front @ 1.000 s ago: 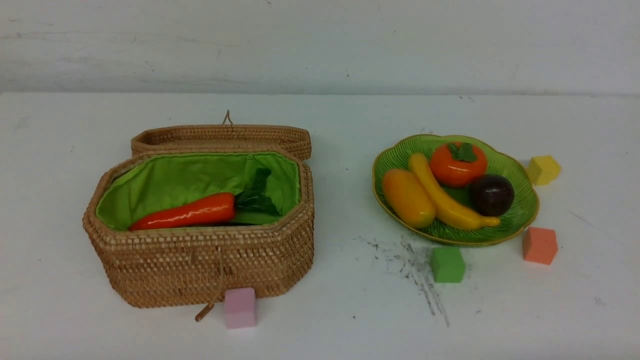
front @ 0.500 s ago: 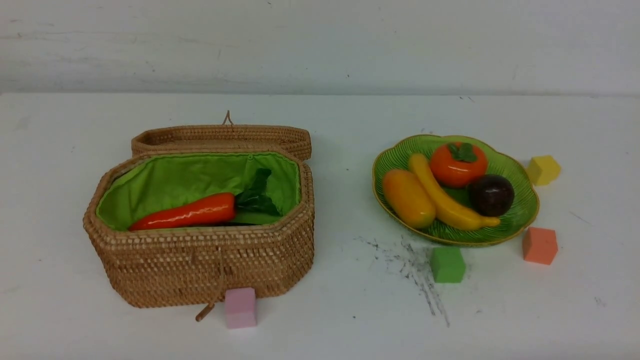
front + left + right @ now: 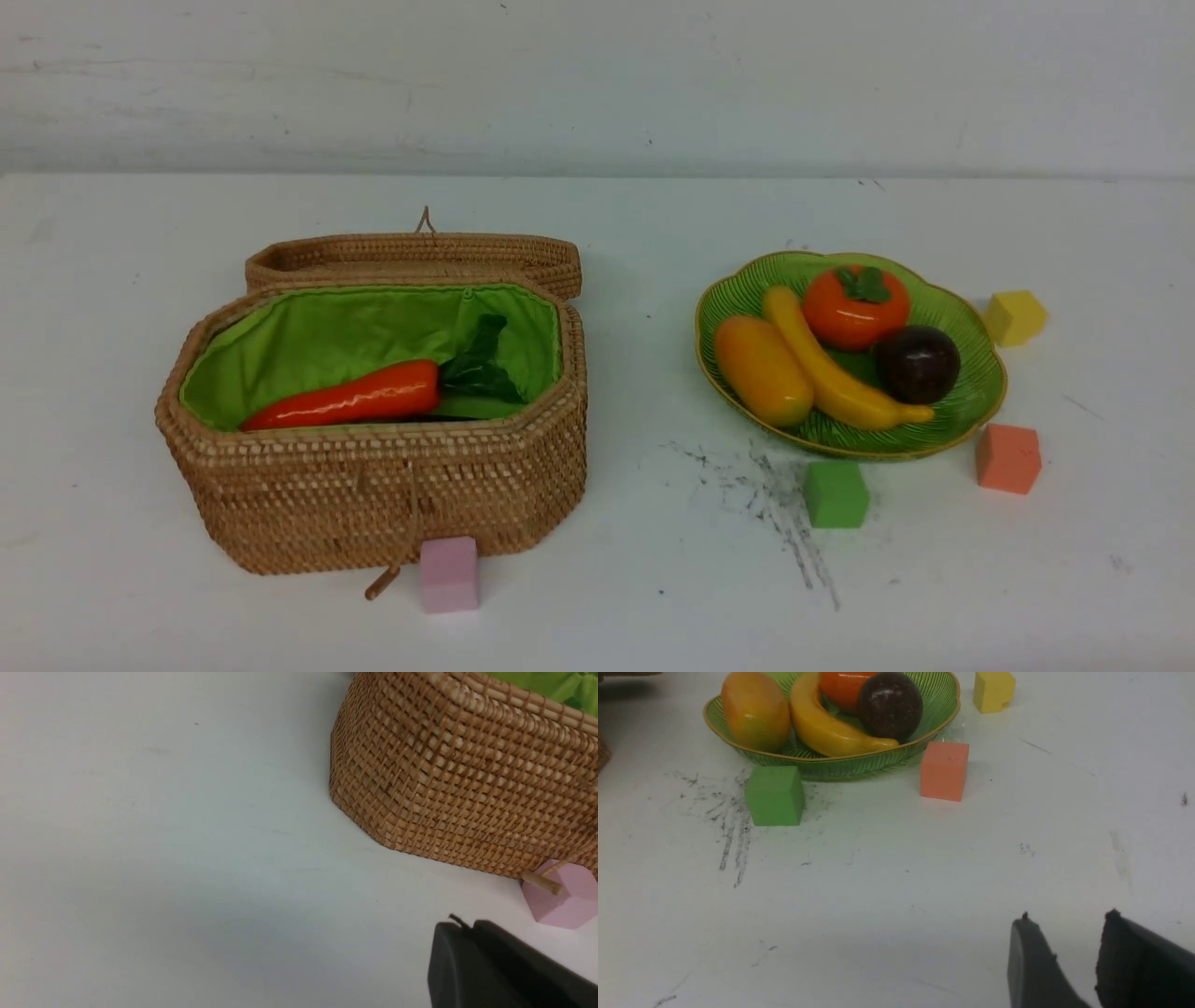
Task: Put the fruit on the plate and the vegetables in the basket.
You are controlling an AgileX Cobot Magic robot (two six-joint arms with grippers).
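Resting apart over the white table point(image 3: 635, 233): left gripper point(image 3: 467, 927) closed and empty, right gripper point(image 3: 1069, 926) parted, empty.

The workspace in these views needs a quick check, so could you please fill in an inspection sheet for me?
Surface: white table, dark scuff marks.
Job's things: mango, banana, persimmon and mangosteen on the plate; carrot in the open basket.
Clutter: pink cube against the basket, green cube, orange cube, yellow cube.
Grippers: left gripper shut, empty; right gripper open, empty.
Cables: nothing seen.
Surroundings: pale wall.
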